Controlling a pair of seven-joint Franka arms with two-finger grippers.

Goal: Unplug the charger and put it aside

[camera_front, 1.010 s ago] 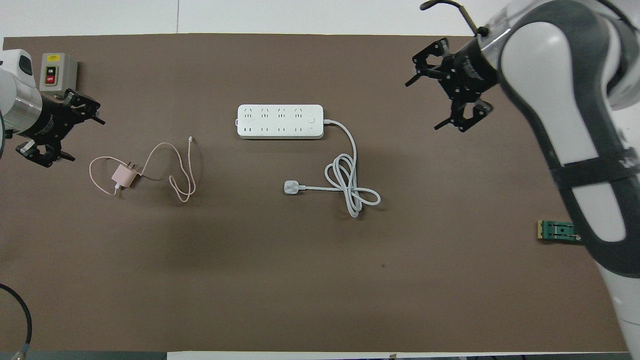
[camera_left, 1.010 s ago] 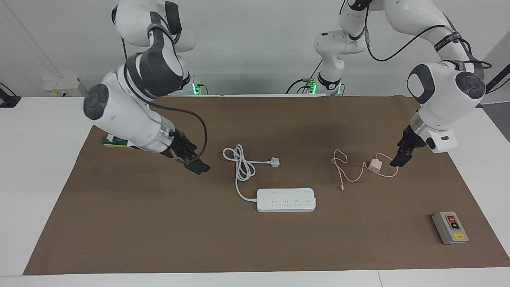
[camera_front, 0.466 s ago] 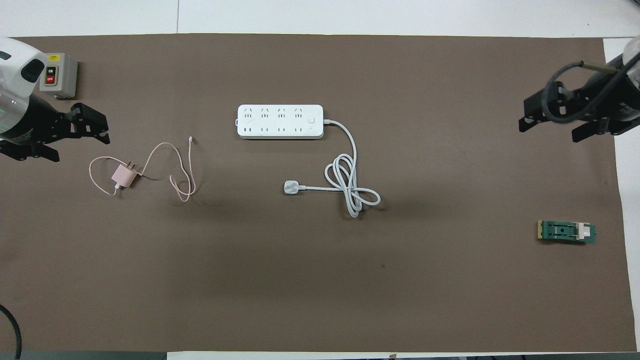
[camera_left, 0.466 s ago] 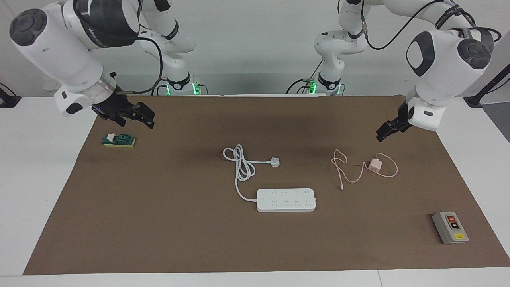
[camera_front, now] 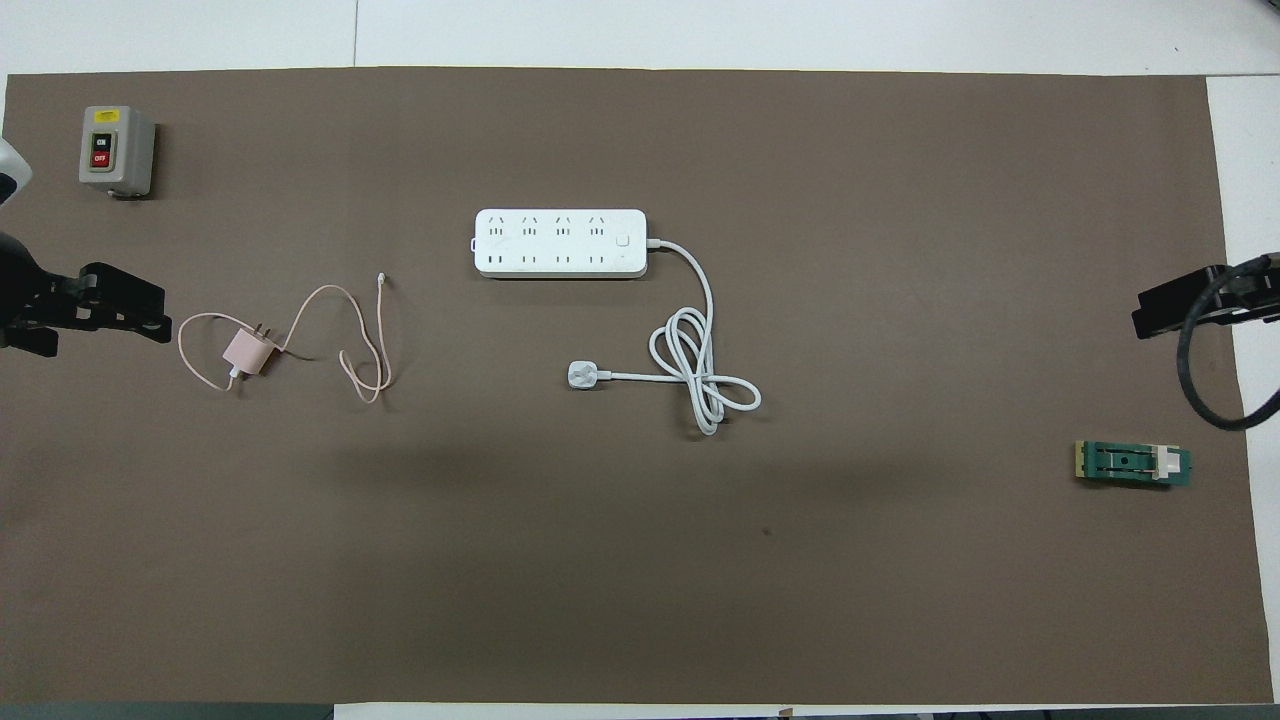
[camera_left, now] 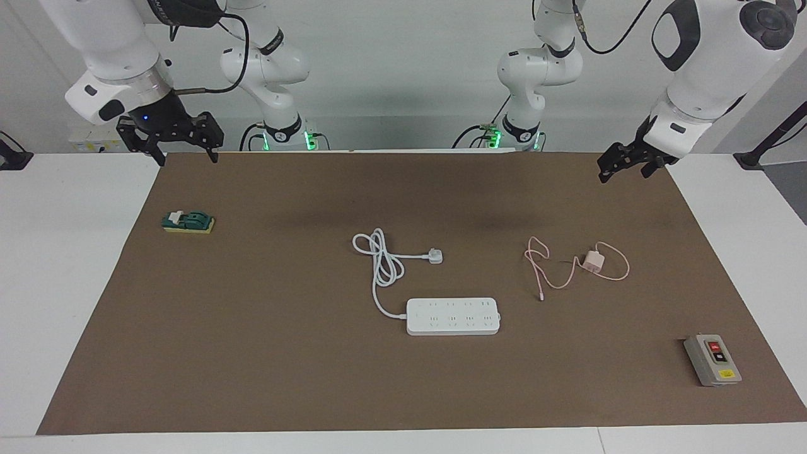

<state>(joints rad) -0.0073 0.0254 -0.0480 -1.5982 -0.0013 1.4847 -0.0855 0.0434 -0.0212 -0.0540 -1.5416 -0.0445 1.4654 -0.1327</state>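
The charger [camera_left: 593,261], a small pale pink cube with a thin pink cable [camera_left: 555,282], lies loose on the brown mat, apart from the white power strip [camera_left: 452,316]. It is toward the left arm's end and a little nearer to the robots than the strip. It also shows in the overhead view [camera_front: 247,352]. My left gripper [camera_left: 623,173] is open and empty, raised over the mat's edge at the left arm's end. My right gripper [camera_left: 188,156] is open and empty, raised over the mat's edge at the right arm's end.
The power strip's thick white cord and three-pin plug [camera_left: 434,256] lie coiled beside it, nearer to the robots. A grey switch box [camera_left: 712,359] sits at the left arm's end, farther from the robots. A green block [camera_left: 188,222] sits at the right arm's end.
Both arms have risen and drawn back toward the robots' side. The left gripper stayed near the charger; the right moved out toward the right arm's end. The charger has not moved.
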